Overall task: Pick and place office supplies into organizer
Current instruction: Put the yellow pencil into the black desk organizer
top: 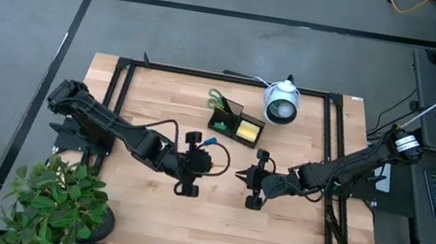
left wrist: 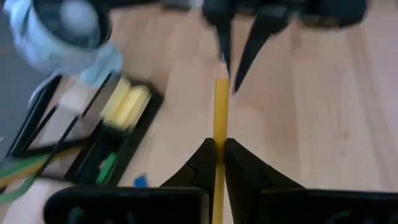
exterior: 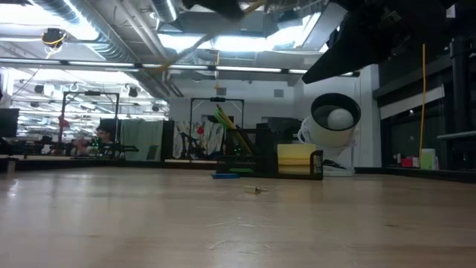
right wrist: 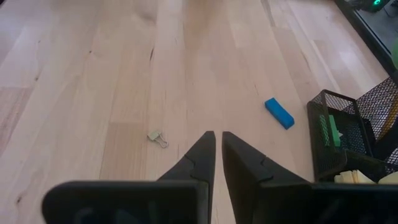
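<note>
Both arms hang above the table's middle, tips facing each other. The left gripper [left wrist: 219,152] is clenched on a yellow pencil [left wrist: 221,115], whose point juts out towards the right gripper [right wrist: 217,144]; that one has its fingers pressed nearly together with nothing between them. On the wood just behind the left gripper lies a blue piece [right wrist: 278,113], and in front of its tip a small clip [right wrist: 158,139], both loose on the table.

Farther back, at the middle of the table's far side, stands the organizer [top: 236,121], with the yellow pad [exterior: 296,158] in its front compartment, a green piece [right wrist: 332,129] beside it and green-handled scissors [top: 218,99] sticking up from the taller back section. A white round device [top: 281,102] sits just right of it.

The step looks like letting go of the pencil here, above the middle of the table. To do it well, I judge the left arm should open its fingers and draw back without brushing the right gripper.
</note>
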You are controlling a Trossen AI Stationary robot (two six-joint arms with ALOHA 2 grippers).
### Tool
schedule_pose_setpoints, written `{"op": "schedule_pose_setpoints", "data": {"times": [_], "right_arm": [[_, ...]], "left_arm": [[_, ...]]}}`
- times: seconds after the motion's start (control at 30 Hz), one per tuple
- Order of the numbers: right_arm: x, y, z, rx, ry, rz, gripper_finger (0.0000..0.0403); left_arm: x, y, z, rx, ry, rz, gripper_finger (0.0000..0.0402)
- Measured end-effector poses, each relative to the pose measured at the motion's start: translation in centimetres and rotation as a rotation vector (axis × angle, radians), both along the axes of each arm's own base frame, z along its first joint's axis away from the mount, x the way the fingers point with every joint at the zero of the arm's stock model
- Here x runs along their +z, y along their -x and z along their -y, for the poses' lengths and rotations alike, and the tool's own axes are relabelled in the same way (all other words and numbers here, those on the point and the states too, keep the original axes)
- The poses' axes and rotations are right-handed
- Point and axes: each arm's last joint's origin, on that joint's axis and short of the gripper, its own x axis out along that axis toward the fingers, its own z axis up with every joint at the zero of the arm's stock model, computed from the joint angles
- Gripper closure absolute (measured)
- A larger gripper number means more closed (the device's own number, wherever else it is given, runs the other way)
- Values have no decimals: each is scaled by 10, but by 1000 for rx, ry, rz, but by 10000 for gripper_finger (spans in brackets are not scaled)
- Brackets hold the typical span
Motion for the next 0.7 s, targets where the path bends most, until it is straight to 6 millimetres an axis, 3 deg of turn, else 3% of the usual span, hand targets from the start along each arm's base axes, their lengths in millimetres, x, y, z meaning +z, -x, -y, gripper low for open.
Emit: {"op": "schedule_pose_setpoints", "data": {"times": [0.27, 0.5, 0.7], "right_arm": [[1, 2, -6, 21, -4, 8, 368], [2, 2, -8, 28, -7, 22, 368], [9, -3, -10, 33, -36, 106, 368]], "left_arm": [[-39, 18, -3, -34, 57, 139, 384], [-48, 48, -16, -93, 107, 402, 384], [-71, 68, -32, -132, 123, 627, 384]]}}
